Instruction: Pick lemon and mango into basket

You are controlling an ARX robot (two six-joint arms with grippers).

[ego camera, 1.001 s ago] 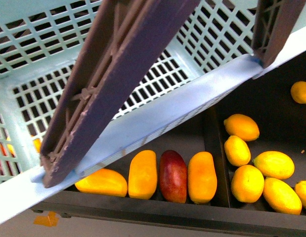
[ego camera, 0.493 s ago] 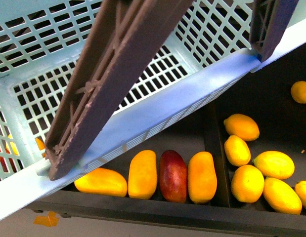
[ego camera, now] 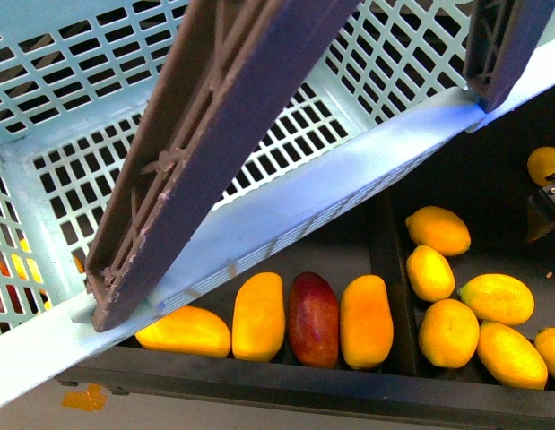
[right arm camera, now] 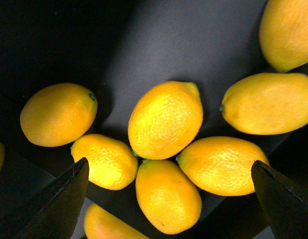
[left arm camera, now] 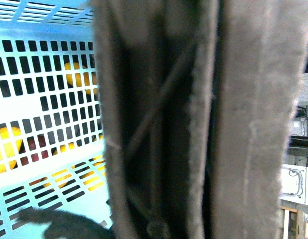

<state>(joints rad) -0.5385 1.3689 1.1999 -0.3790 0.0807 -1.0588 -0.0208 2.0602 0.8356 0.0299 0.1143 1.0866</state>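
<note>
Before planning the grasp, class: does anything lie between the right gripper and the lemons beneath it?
Nothing visible: the right gripper is open over the lemon, which lies uncovered among other lemons.

In my front view the basket (ego camera: 286, 210) covers everything beyond the mangoes (ego camera: 258, 315), its brown handle (ego camera: 205, 152) slanting across its open mouth and leaving gaps either side, while the lemons (ego camera: 448, 332) lie packed and touching beside the divider (ego camera: 383, 237), with one more lemon alone on the dark floor (ego camera: 492, 170) beyond them.
</note>
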